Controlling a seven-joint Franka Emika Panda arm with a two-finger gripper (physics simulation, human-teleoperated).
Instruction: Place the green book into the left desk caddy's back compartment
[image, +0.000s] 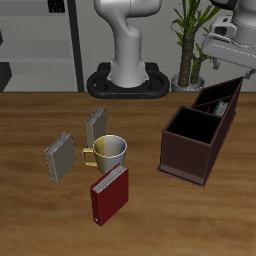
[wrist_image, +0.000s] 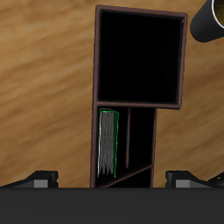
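The green book (wrist_image: 107, 142) stands on edge inside the back compartment (wrist_image: 131, 144) of the desk caddy (image: 196, 140), against one side wall. In the exterior view only its top edge (image: 214, 101) shows above the slanted walls. My gripper (image: 228, 50) hangs well above the caddy's taller end. In the wrist view the gripper (wrist_image: 112, 180) is open and empty, its fingertips (wrist_image: 39, 180) spread wide on either side of the caddy (wrist_image: 140, 105). The lower square section (wrist_image: 140, 57) holds nothing.
A cream mug (image: 110, 150) stands mid-table and also shows in the wrist view (wrist_image: 210, 19). Two grey books (image: 60, 155) (image: 95, 126) stand beside the mug. A dark red book (image: 108, 193) lies nearer the table's front edge. A potted plant (image: 188, 45) stands behind the caddy.
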